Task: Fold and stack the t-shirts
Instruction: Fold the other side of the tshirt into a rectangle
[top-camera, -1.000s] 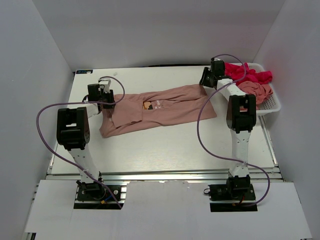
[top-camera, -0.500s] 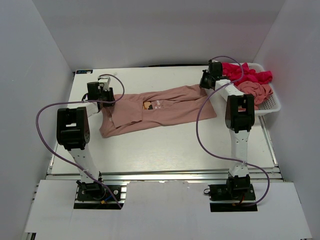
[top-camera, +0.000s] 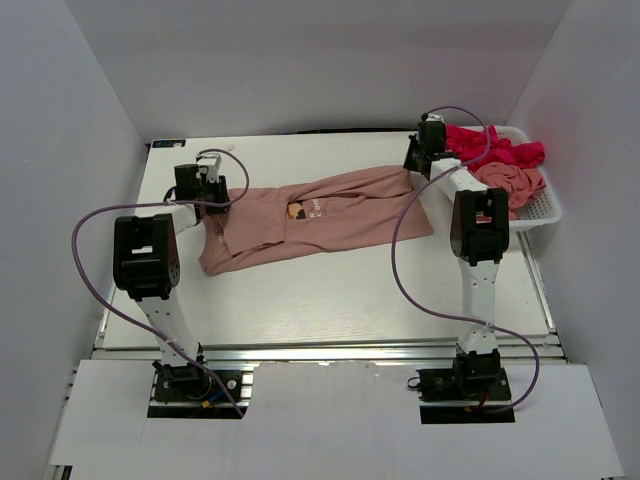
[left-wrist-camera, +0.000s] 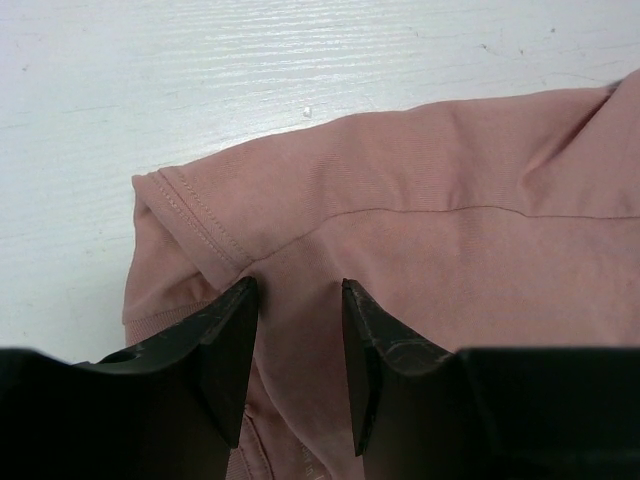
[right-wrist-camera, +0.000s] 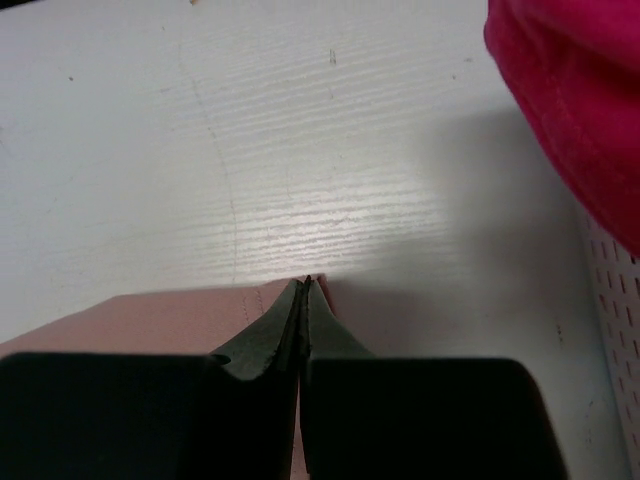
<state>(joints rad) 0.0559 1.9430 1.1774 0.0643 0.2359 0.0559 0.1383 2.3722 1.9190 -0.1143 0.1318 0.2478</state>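
— Which step is this?
— Flattening the shirt (top-camera: 320, 215) before folding, I'd say. It lies stretched across the table from 9 to 2 o'clock.
— And the arms?
— The right gripper (right-wrist-camera: 303, 290) reaches out to 2, beside the basket (top-camera: 548, 208), clenched on the shirt's corner. The left gripper (left-wrist-camera: 297, 290) sits low at 9, jaws apart astride the sleeve. It should pinch next, then both pull.

Nothing here that I can read; the chest print (top-camera: 303, 210) on the pink shirt (top-camera: 345, 225) is too small.
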